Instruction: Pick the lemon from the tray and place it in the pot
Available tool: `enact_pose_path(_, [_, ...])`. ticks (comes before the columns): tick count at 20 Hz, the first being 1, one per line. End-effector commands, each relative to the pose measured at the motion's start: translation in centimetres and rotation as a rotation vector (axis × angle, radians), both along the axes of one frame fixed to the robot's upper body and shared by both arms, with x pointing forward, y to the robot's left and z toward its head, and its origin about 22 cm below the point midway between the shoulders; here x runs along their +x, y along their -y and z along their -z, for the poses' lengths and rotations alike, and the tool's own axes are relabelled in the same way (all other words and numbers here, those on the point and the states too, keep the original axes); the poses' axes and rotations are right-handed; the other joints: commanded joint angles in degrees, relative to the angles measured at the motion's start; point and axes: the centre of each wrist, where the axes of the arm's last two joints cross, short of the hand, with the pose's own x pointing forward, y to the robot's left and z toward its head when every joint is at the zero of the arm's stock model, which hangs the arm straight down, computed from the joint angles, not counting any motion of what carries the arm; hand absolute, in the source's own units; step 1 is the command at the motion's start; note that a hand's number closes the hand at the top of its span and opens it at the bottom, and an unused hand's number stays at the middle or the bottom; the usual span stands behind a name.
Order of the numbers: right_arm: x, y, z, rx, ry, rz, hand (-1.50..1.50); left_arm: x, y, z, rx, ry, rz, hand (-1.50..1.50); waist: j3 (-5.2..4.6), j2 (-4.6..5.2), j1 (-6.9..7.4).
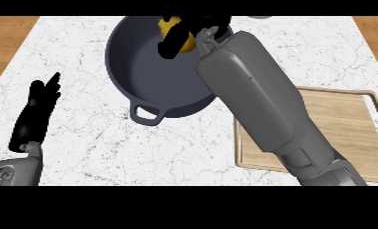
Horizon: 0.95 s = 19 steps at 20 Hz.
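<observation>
My R hand [176,43] curls over the lemon [167,22], so only yellow bits show btwn the fingers; can't tell if it touches the pot [140,78] floor. Pot's rim from approx 1 to 4 o'clock is hidden under my R forearm [251,103], and its 12 o'clock edge is clipped by the view's top. Same forearm covers the tray [339,123] at its 9 o'clock side and much of its 6 o'clock edge. My L forearm [16,170] is cut off at 7 o'clock. At 1 o'clock a small pale thing [260,17] is too cropped to ID.
</observation>
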Motion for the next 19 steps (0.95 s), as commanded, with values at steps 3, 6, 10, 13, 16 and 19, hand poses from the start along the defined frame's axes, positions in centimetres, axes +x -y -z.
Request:
enact_pose_path(3, [1.2,-1.0,4.3,0.106,-0.089,-0.008,-1.5,1.1,0.2,-0.8,0.011,0.02,-0.004,0.0,0.03,-0.03,0.11])
enact_pose_path(6, [1.0,-0.5,4.6,0.302,-0.056,0.006,-1.5,0.6,0.1,1.5,-0.01,-0.003,0.024,0.0,0.0,0.2,0.76])
enact_pose_path(10, [2.2,0.8,4.7,0.49,0.063,0.067,-1.5,0.9,0.6,-1.0,0.004,0.008,0.014,0.0,0.08,0.28,1.16])
enact_pose_path(13, [2.4,1.8,4.9,0.627,0.123,0.124,-1.5,0.9,0.7,-0.7,-0.002,0.011,0.006,0.0,0.09,0.12,0.18])
enact_pose_path(16, [2.4,3.9,4.6,0.693,0.178,0.174,-1.5,-1.1,0.3,0.7,-0.007,-0.016,-0.042,0.0,0.12,-0.5,-1.37])
enact_pose_path(19, [3.3,6.8,3.9,0.737,0.215,0.208,-1.5,-1.0,-0.8,-0.4,-0.009,-0.01,-0.021,0.0,0.1,-0.46,-1.41])
